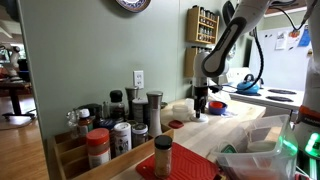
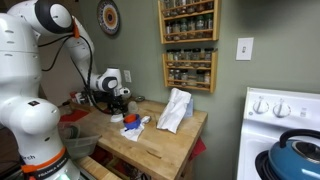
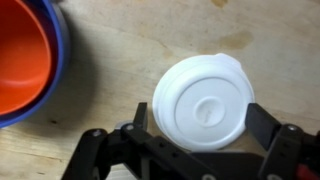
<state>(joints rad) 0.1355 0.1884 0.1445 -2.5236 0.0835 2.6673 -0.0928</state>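
Wrist view: gripper (image 3: 201, 118) wide open around white lid (image 3: 205, 100)

This is a home kitchen. In an exterior view, two wooden spice racks (image 2: 190, 68) full of small jars hang on a green wall, with a white wall plate (image 2: 244, 48) and a round clock (image 2: 108, 17) near them. A white stove (image 2: 275, 105) stands to one side with a blue kettle (image 2: 298, 155) on it. The desk (image 2: 165, 148) is a butcher-block top of pale wood. In an exterior view, more spice jars (image 1: 120, 128) crowd a wooden holder close to the camera, and a wooden floor (image 1: 18, 150) runs into a further room.
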